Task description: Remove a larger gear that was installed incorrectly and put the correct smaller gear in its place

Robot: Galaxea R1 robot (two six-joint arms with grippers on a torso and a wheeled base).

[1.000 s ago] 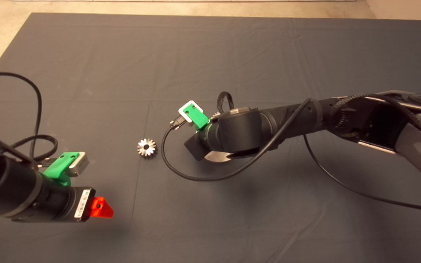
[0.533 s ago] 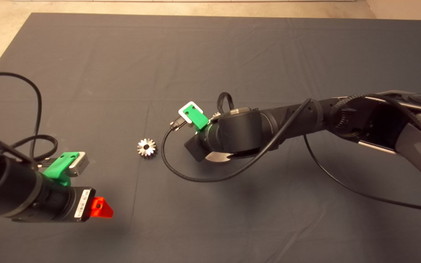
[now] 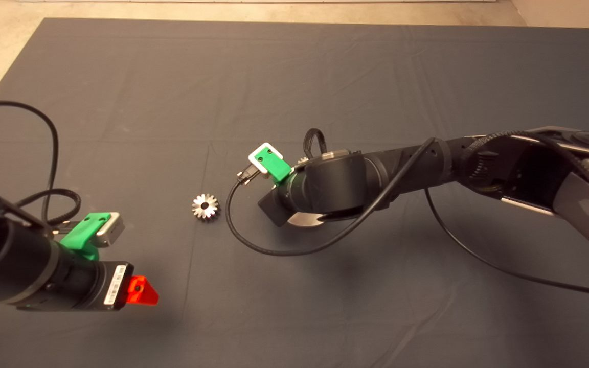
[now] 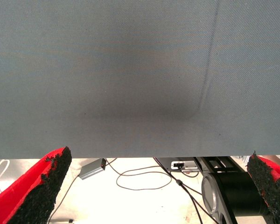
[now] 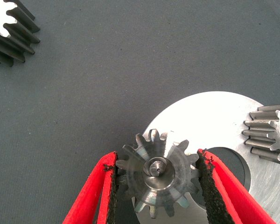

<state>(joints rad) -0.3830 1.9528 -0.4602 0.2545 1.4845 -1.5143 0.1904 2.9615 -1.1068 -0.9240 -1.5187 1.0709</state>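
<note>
— Right wrist view first: what is the right gripper [image 5: 156, 155] doing?
— Its two red fingers [image 5: 91, 205] are pressed against opposite sides of the smaller gear [image 5: 156, 179], pads on the teeth. That gear sits on a pin over the edge of the round steel plate [image 5: 210, 116].
— Anything else on the plate?
— Another small gear [image 5: 270, 133] sits at its rim, apart from the gripped one.
— And the larger gear [image 3: 205, 207]?
— It lies flat on the dark mat [image 3: 294, 76], off the plate and clear of it, on the side towards the left arm. From above, the right arm's wrist hides most of the plate; only a sliver shows.
— The left gripper [image 3: 141, 291]?
— It hovers well away from the plate, beyond the larger gear, fingers [image 4: 42, 186] spread wide with nothing between them.
</note>
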